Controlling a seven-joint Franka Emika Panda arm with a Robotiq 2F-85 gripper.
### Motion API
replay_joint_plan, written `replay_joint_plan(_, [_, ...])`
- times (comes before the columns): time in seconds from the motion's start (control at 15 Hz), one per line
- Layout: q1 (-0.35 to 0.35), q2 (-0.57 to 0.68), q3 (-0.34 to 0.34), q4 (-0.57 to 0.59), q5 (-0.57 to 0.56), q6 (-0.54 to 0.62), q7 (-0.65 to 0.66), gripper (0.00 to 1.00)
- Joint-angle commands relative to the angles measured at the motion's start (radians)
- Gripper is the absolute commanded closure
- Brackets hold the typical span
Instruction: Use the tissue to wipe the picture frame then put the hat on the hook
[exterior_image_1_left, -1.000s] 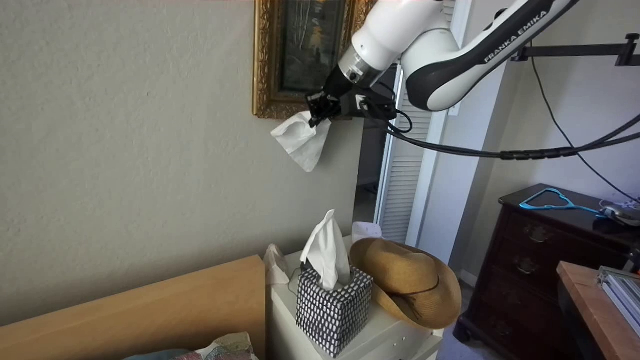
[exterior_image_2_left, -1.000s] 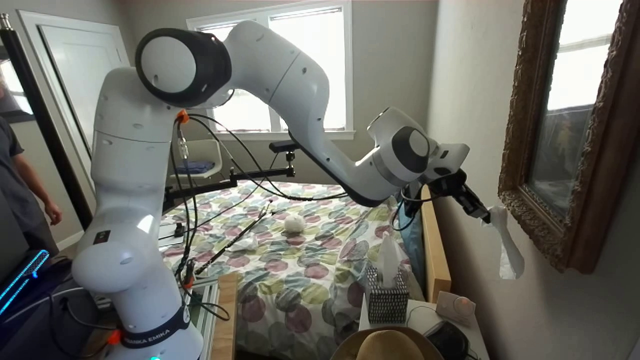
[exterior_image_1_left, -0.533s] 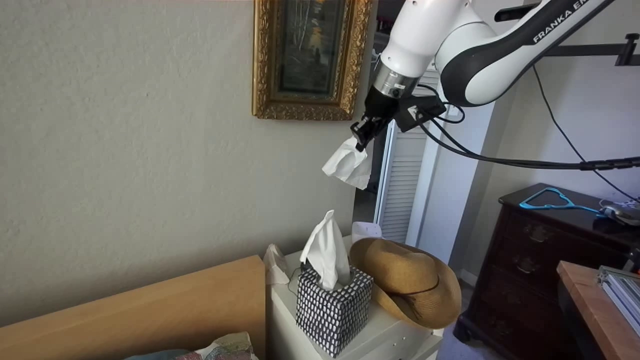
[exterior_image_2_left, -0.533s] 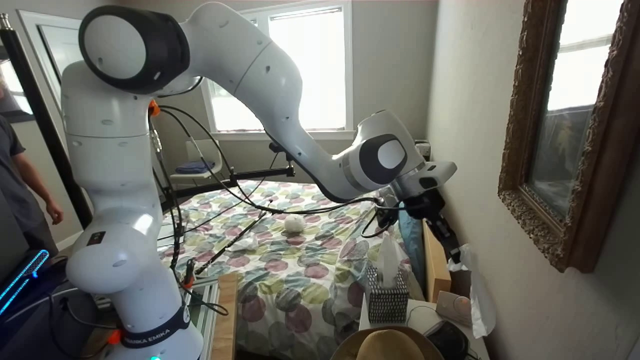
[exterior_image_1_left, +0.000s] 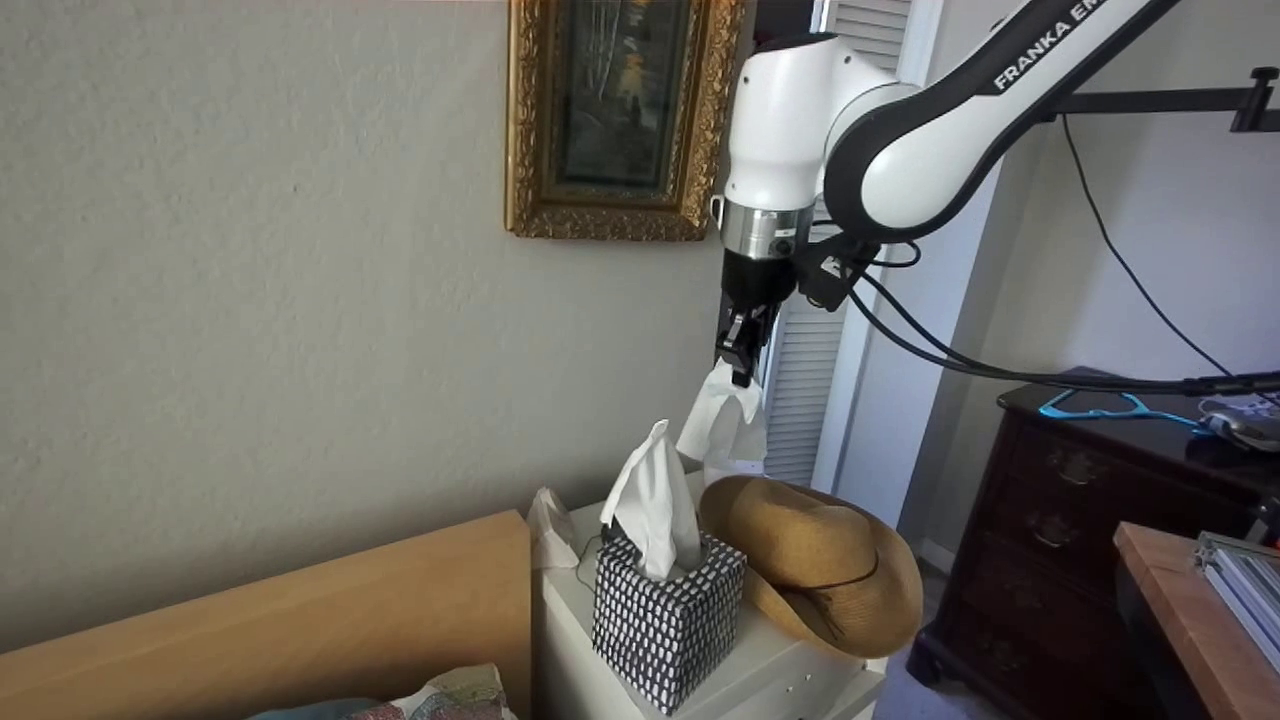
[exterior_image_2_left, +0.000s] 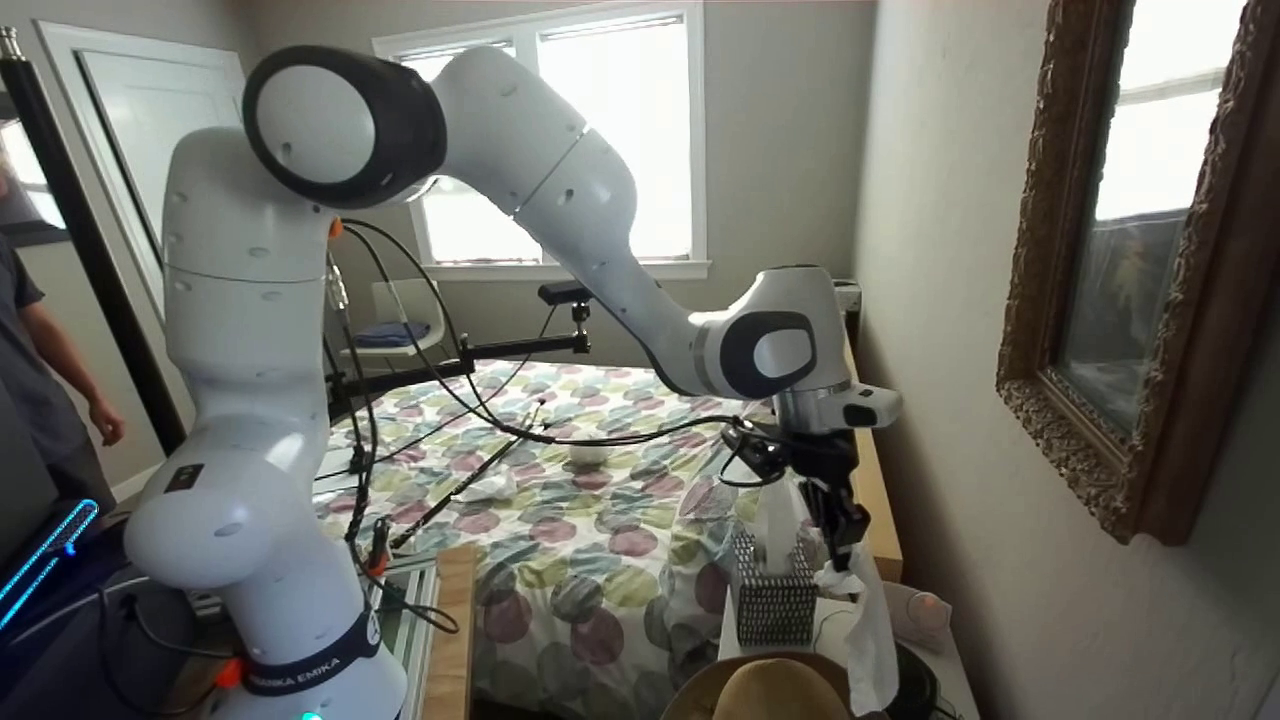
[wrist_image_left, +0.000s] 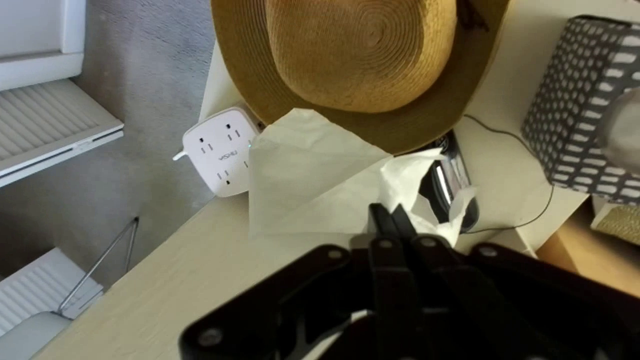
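My gripper (wrist_image_left: 389, 209) is shut on the white tissue (wrist_image_left: 315, 185), pinching one crumpled end while the rest of the sheet drapes loose. In an exterior view the gripper (exterior_image_1_left: 741, 376) points straight down, with the tissue (exterior_image_1_left: 722, 412) hanging above the back of the nightstand, just behind the hat (exterior_image_1_left: 805, 535). The tan hat (wrist_image_left: 360, 55) lies crown up in the wrist view, and the tissue overlaps its brim there. On the wall, higher than the gripper and apart from it, hangs the gold picture frame (exterior_image_1_left: 610, 222), also seen edge-on as a carved frame (exterior_image_2_left: 1070, 468). The hook is out of view.
A black-and-white tissue box (exterior_image_1_left: 668, 620) with a sheet standing out of it sits beside the hat on the white nightstand (exterior_image_2_left: 955, 680). A white outlet block (wrist_image_left: 222, 152) and a black device (wrist_image_left: 452, 182) stand near. The wooden headboard (exterior_image_1_left: 300, 610) adjoins.
My gripper has gone down and away from the picture frame towards the nightstand, turning from slanted to pointing downward. It has kept hold of the tissue. The hat has stayed put.
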Motion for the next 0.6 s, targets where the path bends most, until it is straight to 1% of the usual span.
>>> replay_joint_plan(0.0, [-0.018,0.134,0.040,0.149,0.087,-0.083,-0.114,1.00])
replay_joint_plan(0.2, [-0.005,0.239,0.039,0.262,0.108,-0.095,-0.093,1.00])
replay_joint_plan(0.53, [-0.008,0.382,0.044,0.445,0.218,-0.132,-0.059,1.00])
